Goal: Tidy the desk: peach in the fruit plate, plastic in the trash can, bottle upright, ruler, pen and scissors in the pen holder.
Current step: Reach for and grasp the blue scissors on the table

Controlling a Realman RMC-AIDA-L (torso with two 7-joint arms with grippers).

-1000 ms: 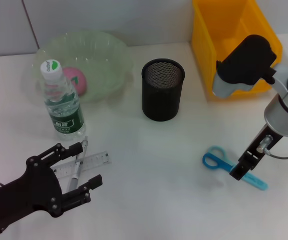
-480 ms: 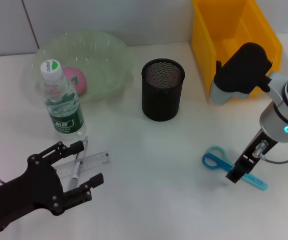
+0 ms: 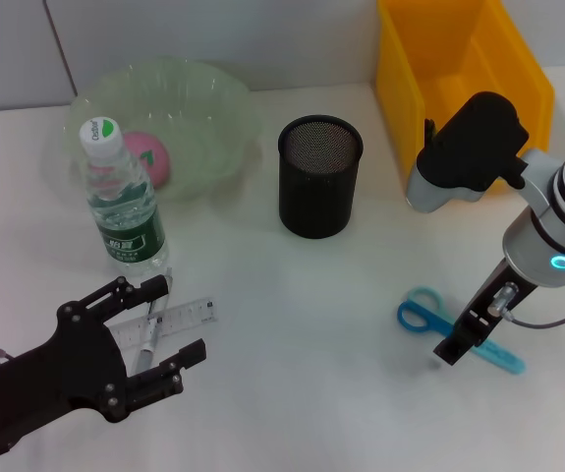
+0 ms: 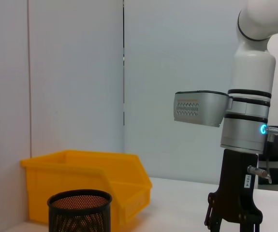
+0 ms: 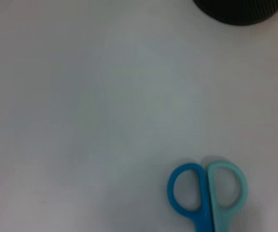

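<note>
A: What is the robot doing now?

B: The right gripper (image 3: 446,352) is low over the scissors (image 3: 456,331) on the desk (image 3: 302,305). Its fingers are open.

A: And next?

B: I think grab them, then drop them in the pen holder (image 3: 319,177). The left gripper (image 3: 164,324) waits, fingers apart.

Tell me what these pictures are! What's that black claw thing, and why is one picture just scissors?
It's a robot with two arms tidying a desk. One picture looks down from its head; the others come from cameras on its wrists. The black claw is its left gripper, open over a ruler and pen. Its right gripper is down at the scissors, which its wrist camera sees close up. Also there: a bottle, a peach in a bowl, a pen holder and a yellow bin.
</note>
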